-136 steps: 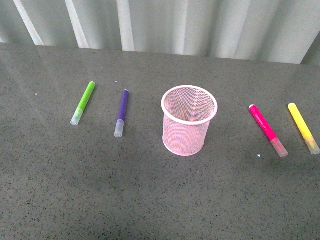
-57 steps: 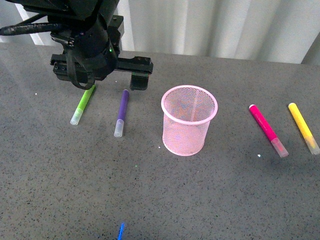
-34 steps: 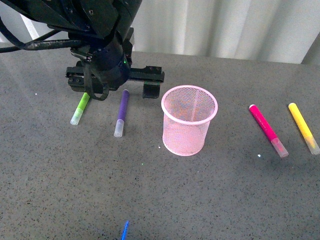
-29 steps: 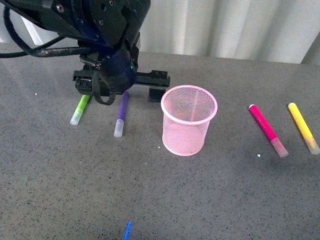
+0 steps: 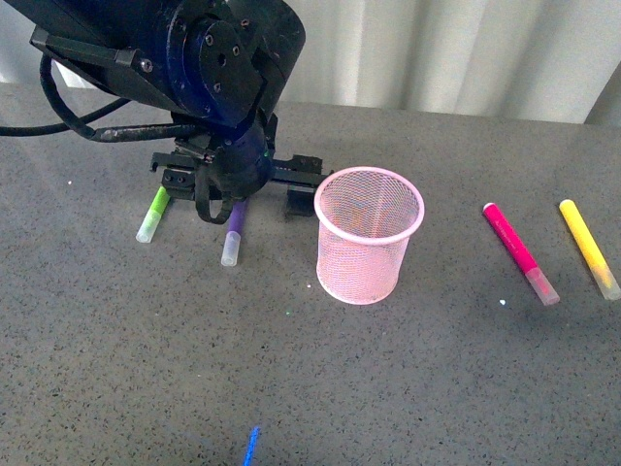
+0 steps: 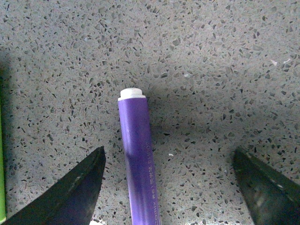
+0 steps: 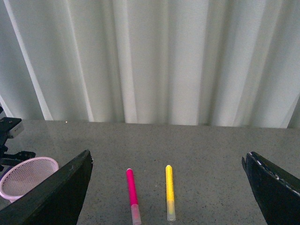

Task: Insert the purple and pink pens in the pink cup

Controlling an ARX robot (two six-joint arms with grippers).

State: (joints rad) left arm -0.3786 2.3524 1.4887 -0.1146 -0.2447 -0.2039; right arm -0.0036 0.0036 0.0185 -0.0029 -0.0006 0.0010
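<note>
While our left jaws stand apart around the purple pen [image 6: 138, 159], the pink cup [image 5: 369, 233] is at its three o'clock; our right jaws are apart too.

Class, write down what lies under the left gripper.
The purple pen lies on the table under the open left gripper. In the front view, that gripper covers its far end.
</note>
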